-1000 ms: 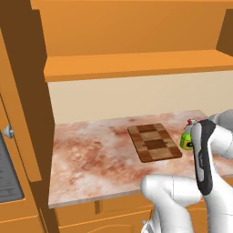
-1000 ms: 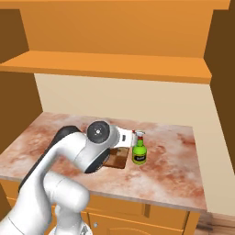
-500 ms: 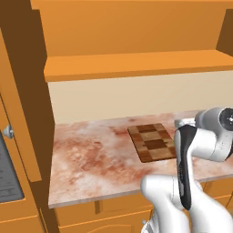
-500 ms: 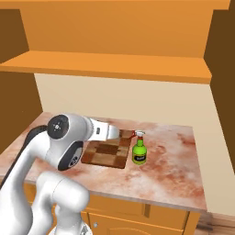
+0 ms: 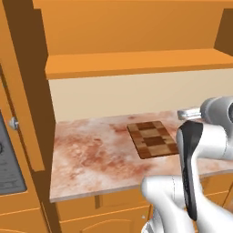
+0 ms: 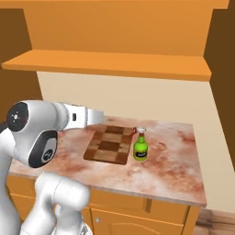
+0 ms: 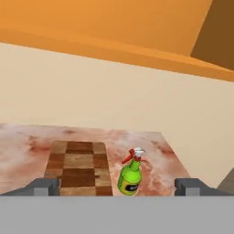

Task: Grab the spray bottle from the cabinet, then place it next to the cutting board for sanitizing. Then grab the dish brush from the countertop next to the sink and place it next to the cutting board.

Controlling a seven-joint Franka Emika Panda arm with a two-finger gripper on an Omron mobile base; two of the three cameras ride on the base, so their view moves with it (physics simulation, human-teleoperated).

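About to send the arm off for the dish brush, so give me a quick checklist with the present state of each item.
1. Spray bottle upright on the countertop: ok.
2. Bottle beside the cutting board, to its right in the right base view: ok.
3. Gripper open, holding nothing: ok.
4. Gripper clear of the bottle: ok.
5. Dish brush located: cannot tell.
6. Sink located: cannot tell.

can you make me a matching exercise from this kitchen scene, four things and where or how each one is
Things:
1. spray bottle
2. cutting board
3. gripper
4. cabinet

States:
A. lying flat on the countertop, checkered
B. jaws wide open, holding nothing
C. standing upright just beside the board's right edge
D. mounted on the wall above the counter

Pairs: 1-C, 2-A, 3-B, 4-D
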